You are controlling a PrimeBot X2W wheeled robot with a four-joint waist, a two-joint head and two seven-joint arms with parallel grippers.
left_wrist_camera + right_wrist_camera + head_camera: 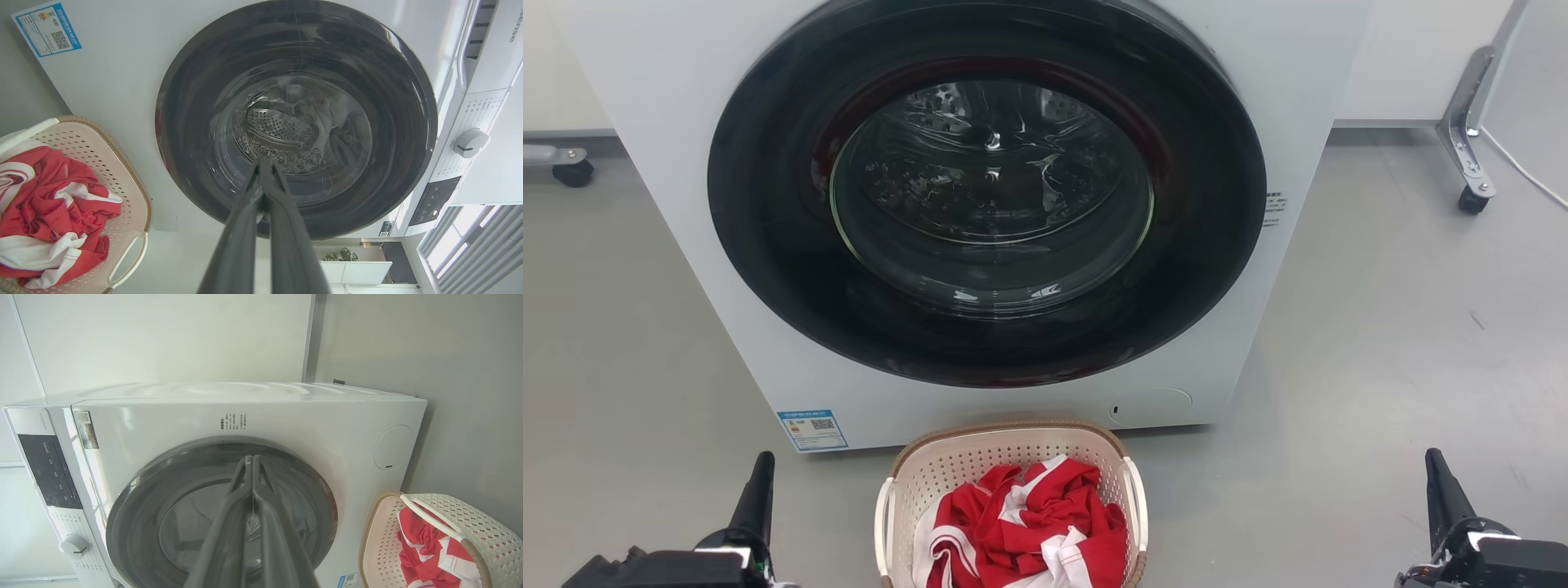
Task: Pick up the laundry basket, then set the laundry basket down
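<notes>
The laundry basket [980,465] is cream-white and perforated, with a brown woven-look rim and white side handles. It stands on the floor just in front of the washer and holds red and white clothes [1025,527]. It also shows in the left wrist view as the laundry basket [122,179] and in the right wrist view as the laundry basket [486,535]. My left gripper [761,467] is shut at the lower left, well apart from the basket. My right gripper [1435,467] is shut at the lower right, farther off. In the wrist views the left gripper [265,163] and right gripper [250,460] have fingers pressed together, holding nothing.
A white front-loading washer [645,122] with a closed dark round door [988,188] rises right behind the basket. Grey floor lies on both sides. A wheeled metal frame leg [1466,131] stands at the far right, and a castor [574,171] at the far left.
</notes>
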